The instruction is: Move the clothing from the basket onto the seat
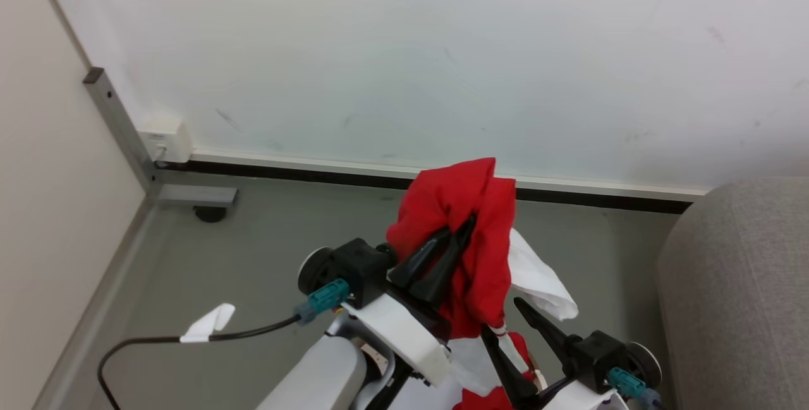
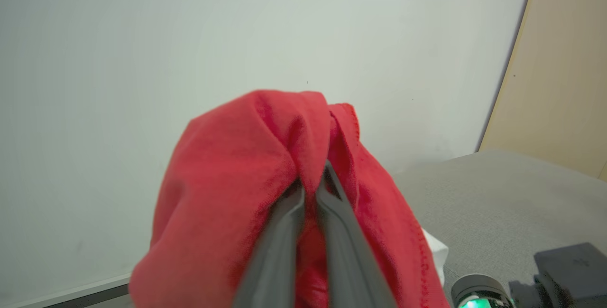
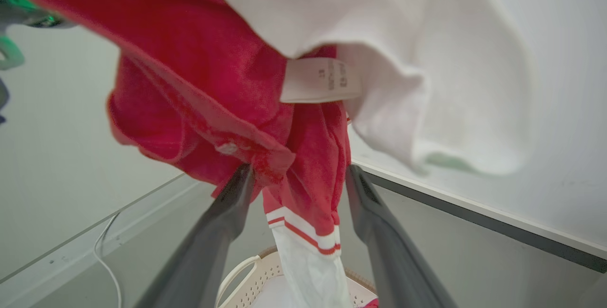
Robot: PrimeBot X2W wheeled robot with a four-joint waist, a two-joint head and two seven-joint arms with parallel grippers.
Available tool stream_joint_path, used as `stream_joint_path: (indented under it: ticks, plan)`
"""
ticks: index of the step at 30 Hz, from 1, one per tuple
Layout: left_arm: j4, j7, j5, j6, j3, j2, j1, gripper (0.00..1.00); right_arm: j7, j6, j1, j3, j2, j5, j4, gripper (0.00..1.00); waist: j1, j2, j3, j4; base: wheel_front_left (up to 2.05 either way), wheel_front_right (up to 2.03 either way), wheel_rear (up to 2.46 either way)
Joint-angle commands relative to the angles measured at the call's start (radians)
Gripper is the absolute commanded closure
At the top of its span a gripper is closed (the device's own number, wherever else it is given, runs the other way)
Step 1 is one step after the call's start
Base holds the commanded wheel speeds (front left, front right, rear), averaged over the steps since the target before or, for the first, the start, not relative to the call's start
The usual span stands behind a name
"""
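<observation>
My left gripper [image 1: 464, 230] is clenched on the clothing [image 1: 461, 208], a red bunch held up in front of the wall [image 1: 404, 50], clear of the floor [image 1: 265, 252]; its white-trimmed tail hangs down between the spread, released fingers of my right gripper [image 1: 500, 315], above the basket [image 3: 246, 275]; the seat [image 1: 739, 283] stands apart, at the right.

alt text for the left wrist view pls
The left end effector is shut on bunched red clothing, holding it up against a plain pale wall. The grey seat lies at lower right, with a beige panel beyond it.
</observation>
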Motion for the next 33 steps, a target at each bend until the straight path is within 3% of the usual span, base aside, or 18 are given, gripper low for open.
stream_joint_path:
  ticks: [1, 8, 12, 13, 14, 15, 32, 33]
  plan:
    - [-0.015, -0.001, -0.010, -0.004, -0.009, -0.002, 0.007, 1.00, 0.001, -0.002, -0.022, 0.009, -0.001, 0.011, 0.023, 0.00, 0.0001, 0.0000, -0.002, 0.019, 0.00, 0.00, 0.00]
    - [-0.058, 0.016, -0.038, -0.006, -0.069, -0.007, 0.016, 1.00, 0.001, -0.002, -0.083, 0.048, 0.001, 0.075, 0.107, 0.00, 0.0001, 0.0000, 0.001, 0.060, 0.00, 0.00, 0.00]
    - [-0.066, 0.025, -0.043, -0.006, -0.098, -0.008, 0.024, 1.00, 0.001, -0.002, -0.105, 0.054, 0.002, 0.097, 0.095, 0.00, 0.0001, 0.0000, 0.005, 0.072, 0.00, 0.00, 0.00]
    - [-0.064, 0.026, -0.047, -0.005, -0.102, -0.008, 0.027, 1.00, 0.001, -0.002, -0.106, 0.052, 0.002, 0.102, 0.086, 0.37, 0.0001, 0.0000, 0.007, 0.074, 0.00, 0.00, 0.00]
    - [-0.062, 0.025, -0.051, -0.004, -0.104, -0.009, 0.031, 1.00, 0.001, -0.002, -0.105, 0.052, 0.002, 0.103, 0.075, 0.65, 0.0001, 0.0000, 0.008, 0.075, 0.00, 0.00, 0.00]
    - [-0.059, 0.024, -0.054, -0.002, -0.105, -0.009, 0.033, 1.00, 0.001, -0.002, -0.102, 0.053, 0.002, 0.105, 0.061, 1.00, 0.0001, 0.0000, 0.009, 0.075, 0.00, 0.00, 0.00]
    - [-0.025, 0.000, -0.078, 0.025, -0.077, 0.011, 0.038, 1.00, 0.000, -0.002, -0.043, 0.009, 0.002, 0.121, -0.018, 1.00, 0.0001, 0.0000, 0.020, 0.010, 0.00, 0.00, 0.00]
    - [-0.022, -0.002, -0.080, 0.025, -0.075, 0.011, 0.038, 0.88, 0.000, -0.002, -0.040, 0.004, 0.002, 0.121, -0.024, 1.00, 0.0001, 0.0000, 0.020, 0.007, 0.00, 0.00, 0.00]
